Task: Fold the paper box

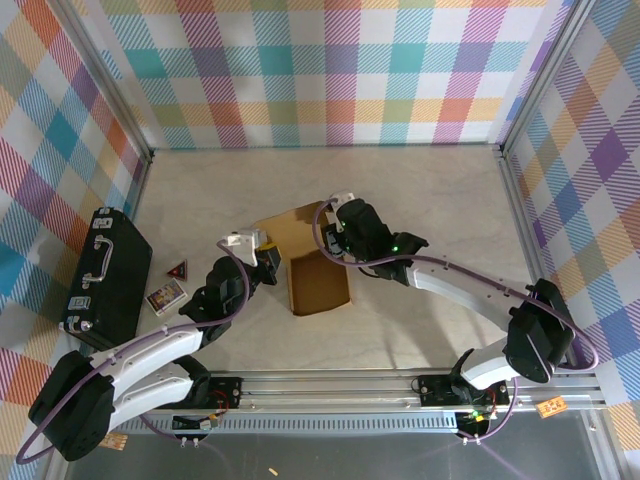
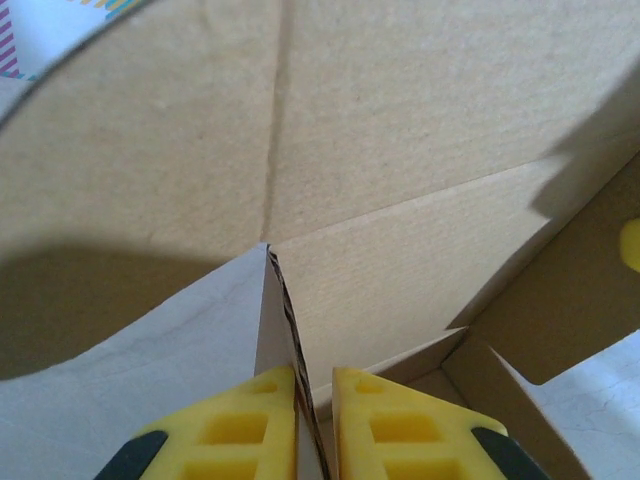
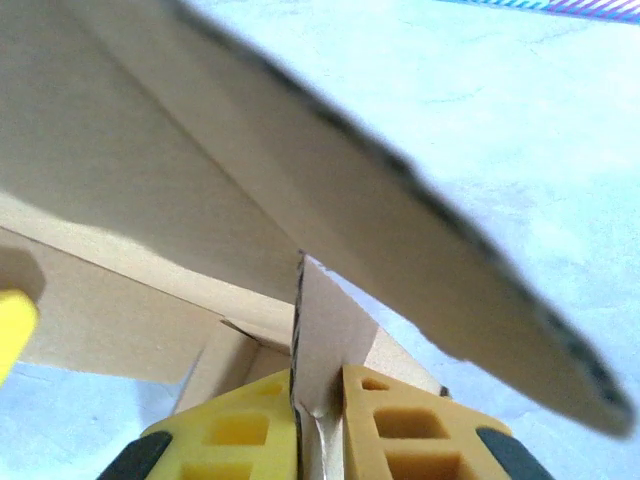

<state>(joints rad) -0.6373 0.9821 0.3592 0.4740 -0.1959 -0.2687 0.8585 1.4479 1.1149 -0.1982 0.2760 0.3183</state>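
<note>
Seen from above, two arms reach from the bench's [image 1: 420, 190] near edge to the paper box [image 1: 318, 285] at mid-bench, an open brown tray whose inner floor shows plain cardboard. The wrist views show grips the overhead view hides. The left claw [image 2: 313, 385] has its yellow pads clamped on a thin upright cardboard edge. The right claw [image 3: 318, 385] pinches another upright wall, under a blurred flap cut off by the frame. Farther left lie two small cards [image 1: 165, 293], unreadable, beside a black case [image 1: 105, 280].

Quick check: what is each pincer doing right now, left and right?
Left pincer: closed, pinching an upright wall of the paper box.
Right pincer: closed, pinching an upright cardboard wall of the same box.
</note>
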